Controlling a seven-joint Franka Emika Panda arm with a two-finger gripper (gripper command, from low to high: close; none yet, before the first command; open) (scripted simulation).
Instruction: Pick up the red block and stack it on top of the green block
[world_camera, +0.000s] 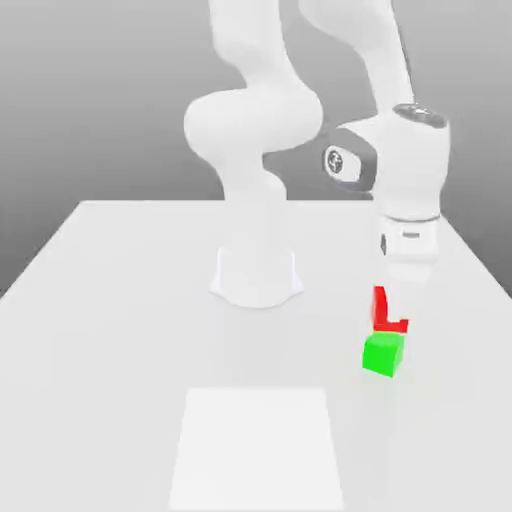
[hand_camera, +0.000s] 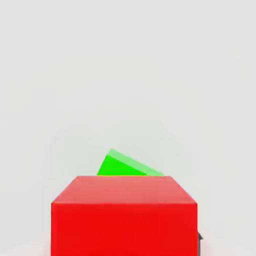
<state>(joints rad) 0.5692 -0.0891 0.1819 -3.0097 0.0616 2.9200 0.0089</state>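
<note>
toward the exterior view's right of the pale, smooth desk (world_camera: 120, 260), i see my claw (world_camera: 392, 318) clamped shut on the red block (world_camera: 388, 312), a plain matte cube held just above the green block (world_camera: 384, 355). that smaller matte cube sits on the desk beside a lighter square patch (world_camera: 258, 448); grey backdrop behind.

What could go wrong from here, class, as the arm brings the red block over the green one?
1. The red block, held in the tool, sits off-centre behind the green block; released now, it could tip off.
2. Lowering it misaligned could knock the green block across the table.
</note>
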